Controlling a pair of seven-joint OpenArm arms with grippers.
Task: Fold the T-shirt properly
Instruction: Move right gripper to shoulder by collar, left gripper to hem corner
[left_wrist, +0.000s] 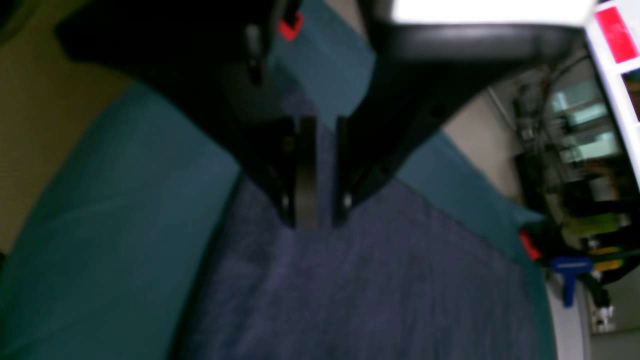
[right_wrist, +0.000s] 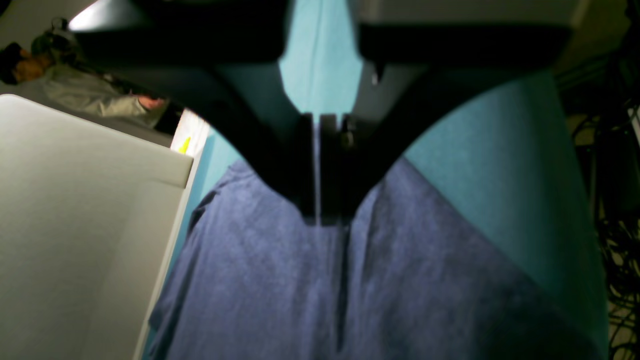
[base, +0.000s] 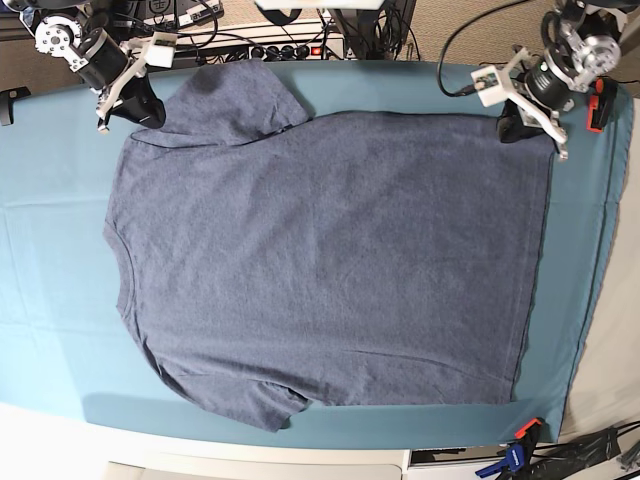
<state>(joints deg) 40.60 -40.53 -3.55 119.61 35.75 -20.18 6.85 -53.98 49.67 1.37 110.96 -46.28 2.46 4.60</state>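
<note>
Now both tools (base: 527, 127) (base: 140, 108) are up at the T-shirt's (base: 330, 260) far corners.

Both grippers: black tapered fingers (left_wrist: 305, 170), white brackets, silver round motor housings (base: 590, 50); black cables trail behind.

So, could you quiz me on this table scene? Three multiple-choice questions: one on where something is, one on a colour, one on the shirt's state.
1. Where is the blue clamp in the overhead view?
A. top left corner
B. bottom edge, towards the right
C. on the shirt

2. What colour is the cloth under the T-shirt?
A. teal
B. red
C. white

3. The T-shirt is:
A. folded in half
B. bunched up
C. spread flat

Answers:
1 B, it sits at the bottom edge.
2 A, teal shows all round the shirt.
3 C, both sleeves and the hem lie open.
</note>
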